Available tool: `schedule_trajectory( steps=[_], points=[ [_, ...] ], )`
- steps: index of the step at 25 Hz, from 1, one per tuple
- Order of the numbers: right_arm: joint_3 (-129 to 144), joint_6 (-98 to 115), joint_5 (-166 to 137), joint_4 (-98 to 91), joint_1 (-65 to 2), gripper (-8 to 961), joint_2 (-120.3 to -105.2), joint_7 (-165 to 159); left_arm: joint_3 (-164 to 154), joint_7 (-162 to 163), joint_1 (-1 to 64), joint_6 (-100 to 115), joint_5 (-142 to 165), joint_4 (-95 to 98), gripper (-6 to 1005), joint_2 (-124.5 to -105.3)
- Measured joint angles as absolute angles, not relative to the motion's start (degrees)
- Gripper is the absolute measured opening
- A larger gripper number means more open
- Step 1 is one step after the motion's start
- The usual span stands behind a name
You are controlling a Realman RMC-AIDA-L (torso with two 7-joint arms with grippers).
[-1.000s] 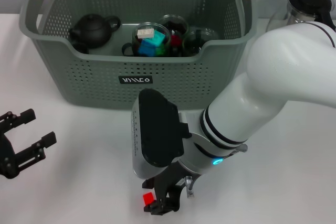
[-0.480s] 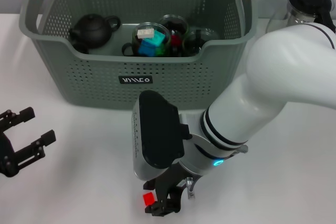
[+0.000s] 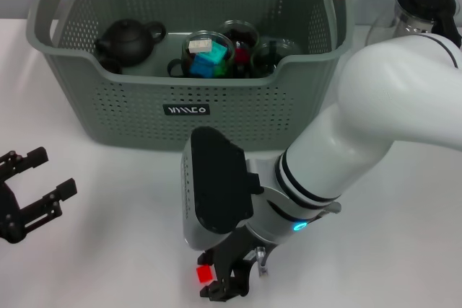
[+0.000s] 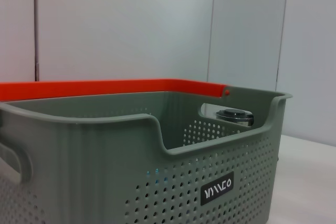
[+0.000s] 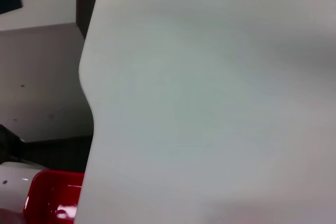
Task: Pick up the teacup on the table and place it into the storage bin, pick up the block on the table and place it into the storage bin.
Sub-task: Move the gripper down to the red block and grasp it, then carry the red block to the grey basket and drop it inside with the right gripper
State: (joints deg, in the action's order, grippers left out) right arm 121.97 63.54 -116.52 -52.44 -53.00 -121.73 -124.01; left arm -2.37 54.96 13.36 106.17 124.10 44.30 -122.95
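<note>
The small red block [image 3: 204, 273] lies on the white table near the front edge. My right gripper [image 3: 225, 285] is down at the table, right beside the block. The storage bin [image 3: 188, 110], grey and perforated with orange handle tops, stands at the back; the left wrist view shows its labelled wall [image 4: 218, 190]. Inside it lie glass teacups [image 3: 209, 48] and coloured blocks. My left gripper [image 3: 40, 182] rests open at the table's left side.
A black teapot [image 3: 128, 40] sits in the bin's left part. A glass jug with a black lid [image 3: 422, 5] stands at the back right, behind my right arm. The large white right arm spans the table's right half.
The right gripper has shifted only slightly beside the red block. The block and the left arm have stayed where they were.
</note>
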Motion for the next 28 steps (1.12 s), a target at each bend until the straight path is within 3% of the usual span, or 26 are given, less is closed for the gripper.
schedule_trajectory(
  steps=[9,14,28],
  points=[
    [123.32,62.97,-116.2,-52.89,-53.52,402,-121.67,-124.74,-2.37,54.99,13.36,106.17,124.06,44.3,703,-122.95],
    [123.23,63.45,-116.18,-53.36,-53.6,175,-121.51,-124.76,-2.37,55.04,13.28,106.17,124.02,44.3,703,-122.96],
    [118.21,66.57,-116.65,-55.51,-52.74,108,-120.59,-124.8,-1.8,55.02,13.36,106.17,124.01,44.3,703,-122.84]
  ],
)
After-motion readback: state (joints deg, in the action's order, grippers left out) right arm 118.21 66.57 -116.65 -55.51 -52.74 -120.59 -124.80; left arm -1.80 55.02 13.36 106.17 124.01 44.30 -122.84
